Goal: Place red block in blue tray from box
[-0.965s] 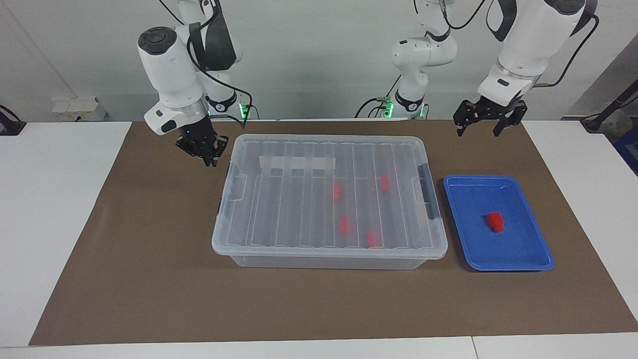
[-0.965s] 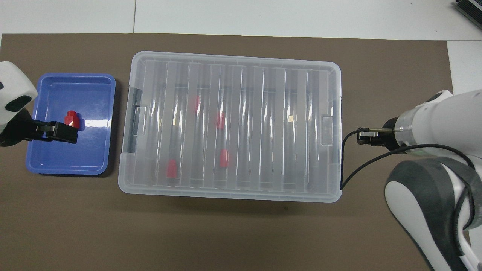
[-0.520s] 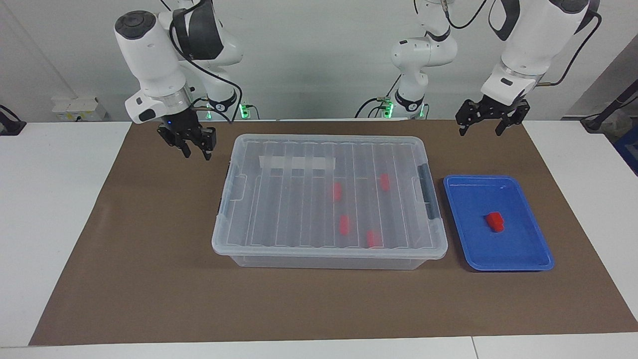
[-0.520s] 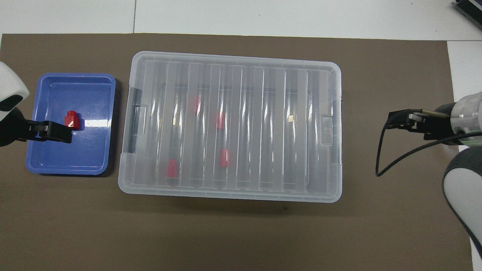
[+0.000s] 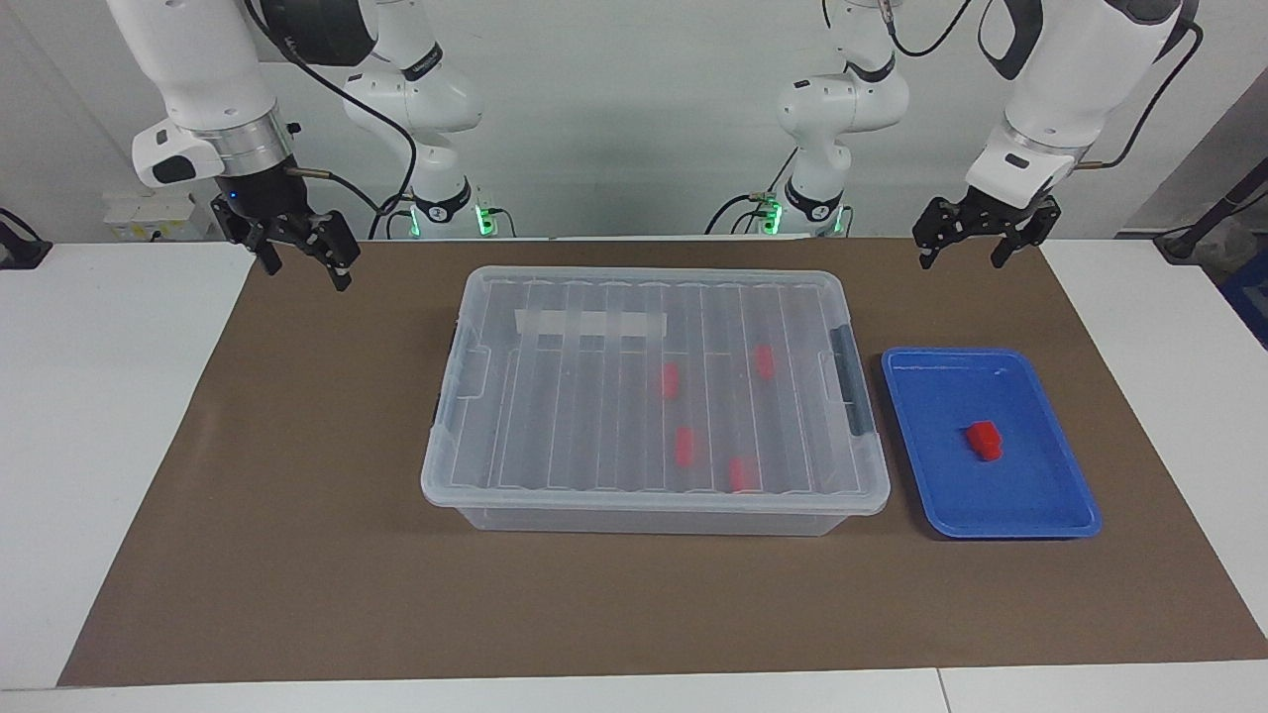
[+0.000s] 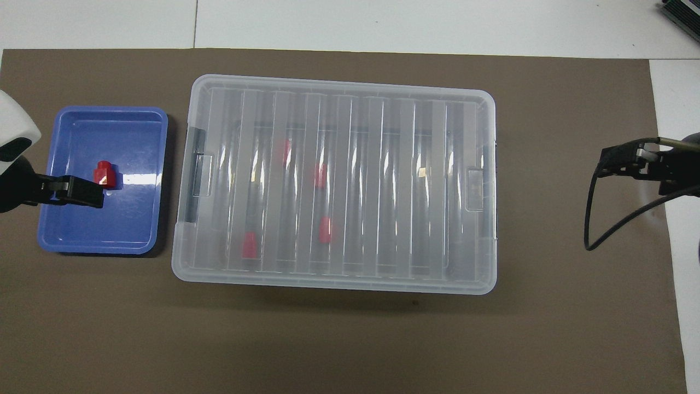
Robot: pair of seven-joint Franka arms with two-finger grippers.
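The box (image 5: 594, 297) stands mid-table with its ribbed clear lid on; it also shows in the overhead view (image 6: 339, 87). Several red blocks lie inside it, one of them (image 5: 671, 380) near the middle. Another red block (image 5: 985, 440) lies in the blue tray (image 5: 1030, 505), beside the box toward the left arm's end. The block (image 6: 104, 174) and the tray (image 6: 131, 230) also show in the overhead view. My left gripper (image 5: 962, 259) hangs open and empty, high over the tray's outer side (image 6: 82, 191). My right gripper (image 5: 305, 269) is open and empty, raised over the mat's edge (image 6: 618, 164).
A brown mat (image 5: 297, 495) covers the table's middle, with white table (image 5: 89, 446) at both ends. A dark grey clip handle (image 5: 847, 381) shows at the box's end next to the tray. A black cable (image 6: 590, 219) loops from the right wrist.
My right gripper has lifted and drawn away from the box's end toward the right arm's end of the table. My left gripper has hardly moved. Blocks, box and tray have not moved.
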